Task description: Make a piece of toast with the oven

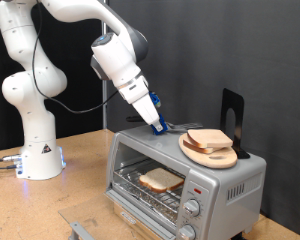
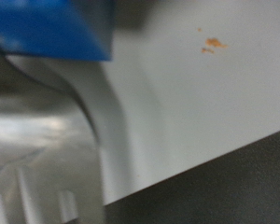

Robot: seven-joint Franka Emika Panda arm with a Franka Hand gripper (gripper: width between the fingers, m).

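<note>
A: Starting at the exterior view's left, what stood there?

B: The white arm's base (image 1: 37,160) sat on the wooden table (image 1: 85,185), and the arm reached over toward the exterior view's right.

A: And the gripper?

B: The gripper (image 1: 158,126), with its blue fingertips, was down at the top of the oven (image 1: 180,175), at the back edge, just to the left of the round wooden board (image 1: 210,152). Whether it touched the metal I couldn't tell, but the jaws were wide open. A metal utensil showed by them.

A: Where was the piece of toast?

B: The piece of toast (image 1: 161,180) lay flat on the wire rack inside the oven, whose door (image 1: 140,212) hung down open. More slices (image 1: 209,139) were stacked on the board atop the oven, with a black stand (image 1: 231,115) behind them.

A: Did the wrist view help?

B: Little. It was blurred: a blue fingertip (image 2: 56,28) against a pale grey surface (image 2: 196,93) with a small orange speck (image 2: 213,43).
</note>
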